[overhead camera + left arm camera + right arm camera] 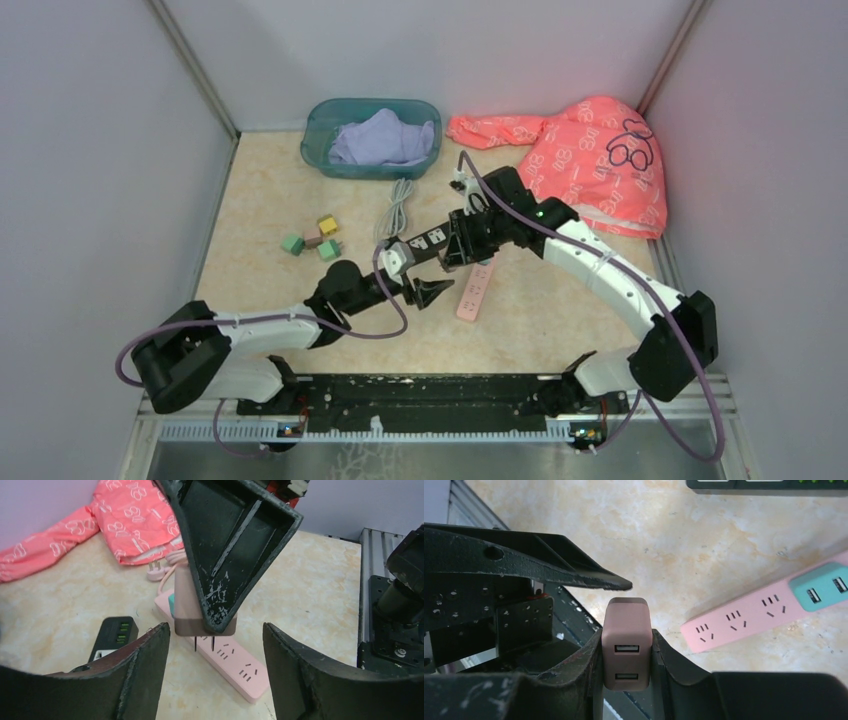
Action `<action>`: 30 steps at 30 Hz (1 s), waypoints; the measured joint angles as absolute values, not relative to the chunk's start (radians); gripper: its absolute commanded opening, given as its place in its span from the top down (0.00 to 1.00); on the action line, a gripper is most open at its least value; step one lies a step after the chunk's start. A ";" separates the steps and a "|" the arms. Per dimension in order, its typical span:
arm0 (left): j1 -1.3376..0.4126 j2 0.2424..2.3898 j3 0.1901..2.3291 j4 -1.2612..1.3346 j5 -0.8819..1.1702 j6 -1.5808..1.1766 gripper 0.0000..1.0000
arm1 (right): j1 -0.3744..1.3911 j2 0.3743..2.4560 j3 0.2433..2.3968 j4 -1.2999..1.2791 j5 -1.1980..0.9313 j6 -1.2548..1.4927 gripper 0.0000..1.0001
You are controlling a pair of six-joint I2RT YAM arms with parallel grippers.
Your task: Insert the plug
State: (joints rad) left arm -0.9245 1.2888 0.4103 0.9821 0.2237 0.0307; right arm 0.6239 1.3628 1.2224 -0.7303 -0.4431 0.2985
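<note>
Spread wide at the bottom of the left wrist view, the left tool (216, 627) grips nothing; its black fingers (145, 670) frame what lies past them. Beyond, the right tool (626, 647) is clamped on the dusty-pink block-shaped USB charger plug (626, 625), one finger on each side. The plug's two bare metal prongs (195, 644) point down over the long pink power strip (235, 665), which has a teal end; the tips do not touch it. One broad right finger hides most of the plug from the left wrist camera.

A black power strip with green USB ports lies at 9 o'clock of the pink one on the beige marbled surface (560, 330). Seen from above, small coloured blocks (315, 240) sit at 9 o'clock of the tools. A grey coiled cable (398, 205) and a teal basin holding lavender cloth (312, 135) are at 11, and a coral printed garment (590, 160) is at 1.
</note>
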 measured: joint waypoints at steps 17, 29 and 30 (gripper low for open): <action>-0.925 1.285 0.413 0.646 0.075 -0.260 0.29 | 0.673 1.309 1.061 -0.693 0.057 0.519 1.00; -0.925 1.491 0.562 0.552 0.097 -0.426 0.34 | 0.686 1.331 1.020 -0.681 0.215 0.682 1.00; -0.925 1.514 0.575 0.545 0.103 -0.432 0.35 | 0.687 1.337 1.015 -0.678 0.222 0.693 1.00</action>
State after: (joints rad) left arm -0.9253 1.5135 0.5747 0.5453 0.1028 -0.4320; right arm 0.6872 1.3369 1.0145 -0.6785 0.2222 0.6926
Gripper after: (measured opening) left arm 0.667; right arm 0.302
